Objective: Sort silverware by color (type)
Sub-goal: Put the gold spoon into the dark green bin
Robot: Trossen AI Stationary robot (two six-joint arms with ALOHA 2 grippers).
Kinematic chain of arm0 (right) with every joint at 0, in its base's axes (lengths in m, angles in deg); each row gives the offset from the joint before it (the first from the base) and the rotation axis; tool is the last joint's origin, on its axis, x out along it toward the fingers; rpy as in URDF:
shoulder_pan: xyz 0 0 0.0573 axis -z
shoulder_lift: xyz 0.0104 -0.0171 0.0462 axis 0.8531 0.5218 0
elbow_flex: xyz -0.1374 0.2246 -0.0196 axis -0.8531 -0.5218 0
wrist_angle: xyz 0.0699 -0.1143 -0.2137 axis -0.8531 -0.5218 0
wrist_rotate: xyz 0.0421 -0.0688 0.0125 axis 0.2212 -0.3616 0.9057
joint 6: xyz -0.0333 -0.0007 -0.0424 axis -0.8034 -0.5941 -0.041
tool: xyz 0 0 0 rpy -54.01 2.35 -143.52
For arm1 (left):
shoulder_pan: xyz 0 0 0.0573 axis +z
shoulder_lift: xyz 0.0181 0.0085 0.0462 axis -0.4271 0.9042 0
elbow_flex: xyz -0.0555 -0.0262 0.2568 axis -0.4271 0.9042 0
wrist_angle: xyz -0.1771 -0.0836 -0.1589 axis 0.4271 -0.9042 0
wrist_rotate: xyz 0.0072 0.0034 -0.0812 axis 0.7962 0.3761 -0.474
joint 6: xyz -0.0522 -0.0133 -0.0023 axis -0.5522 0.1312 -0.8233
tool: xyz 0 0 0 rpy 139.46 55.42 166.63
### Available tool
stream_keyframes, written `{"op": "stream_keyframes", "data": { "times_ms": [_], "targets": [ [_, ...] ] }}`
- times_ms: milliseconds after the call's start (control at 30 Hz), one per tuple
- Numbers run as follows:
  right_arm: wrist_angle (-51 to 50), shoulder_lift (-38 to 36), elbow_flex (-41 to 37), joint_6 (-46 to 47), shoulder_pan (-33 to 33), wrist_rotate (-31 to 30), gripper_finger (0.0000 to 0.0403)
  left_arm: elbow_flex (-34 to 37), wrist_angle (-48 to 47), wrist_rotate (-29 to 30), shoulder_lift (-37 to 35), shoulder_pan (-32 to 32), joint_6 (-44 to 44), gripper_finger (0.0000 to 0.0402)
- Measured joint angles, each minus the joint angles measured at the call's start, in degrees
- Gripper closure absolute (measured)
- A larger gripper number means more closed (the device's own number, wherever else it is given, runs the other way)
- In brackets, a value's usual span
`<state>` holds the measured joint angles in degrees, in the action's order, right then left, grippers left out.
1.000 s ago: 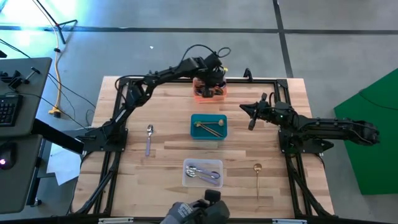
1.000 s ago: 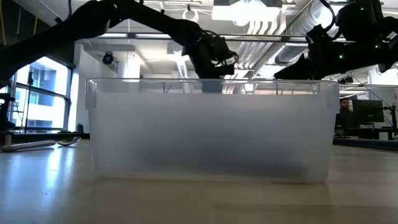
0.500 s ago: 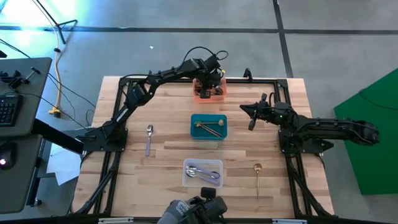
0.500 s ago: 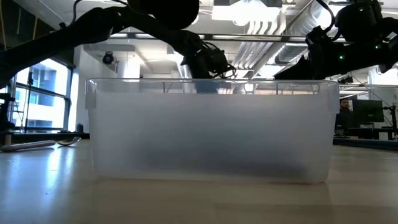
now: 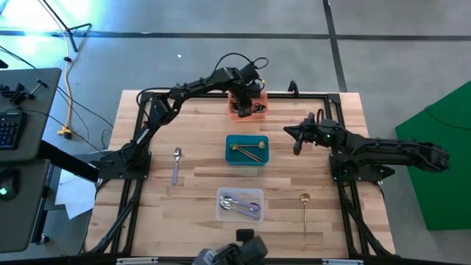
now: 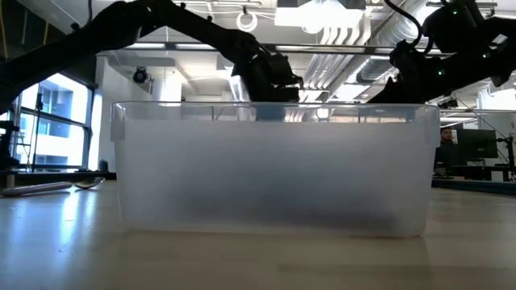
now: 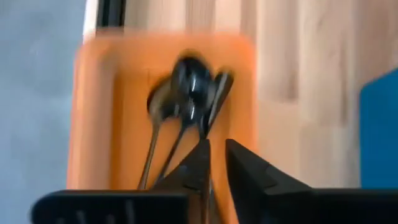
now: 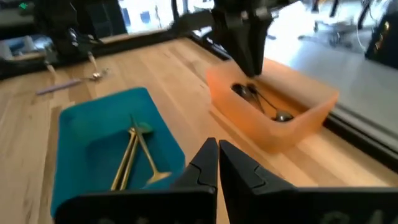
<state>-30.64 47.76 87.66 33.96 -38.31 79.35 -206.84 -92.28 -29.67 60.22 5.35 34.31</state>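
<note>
1. Three dark pieces of silverware point(image 7: 186, 102) lie in the orange bin point(image 5: 247, 108) at the surface's far edge, their long axes running along the bin (bowls at both ends).
2. The left end effector point(image 7: 216, 163) hovers directly over their handles, fingers slightly parted, gripping nothing.
3. Gold silverware point(image 5: 249, 151) lies crosswise in the teal bin point(image 5: 246, 150) at centre; silver pieces point(image 5: 241, 204) fill the clear bin point(image 5: 240, 205) by the near edge.
4. A silver spoon point(image 5: 176, 163) lies loose toward the left edge and a gold spoon point(image 5: 305, 208) toward the right, both bowl-end toward the far edge.
5. The right end effector point(image 8: 218, 160) waits near the right edge, pressed together.
</note>
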Motion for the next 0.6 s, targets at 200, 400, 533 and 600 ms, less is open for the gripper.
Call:
{"op": "stream_keyframes", "data": {
  "times_ms": [200, 400, 533, 600],
  "targets": [
    [-6.8, 0.4, 3.8, 2.6, -3.5, -4.8, 0.0402, 10.7, 11.4, -2.5, -6.2, -1.1, -1.8, 0.0399],
    [-7.2, 0.5, 4.1, 3.9, -8.8, -10.9, 0.0402, 34.0, 34.5, -2.4, -19.4, -2.2, -7.6, 0.0397],
    [-7.2, 0.5, 4.1, 7.1, -11.4, -12.8, 0.0402, 52.6, 51.6, 0.5, -29.8, -3.5, -12.7, 0.0397],
    [-9.9, 0.5, 4.6, 10.1, -12.9, -14.1, 0.0402, 60.8, 60.4, 2.9, -35.1, -4.4, -14.8, 0.0397]
  ]
}}
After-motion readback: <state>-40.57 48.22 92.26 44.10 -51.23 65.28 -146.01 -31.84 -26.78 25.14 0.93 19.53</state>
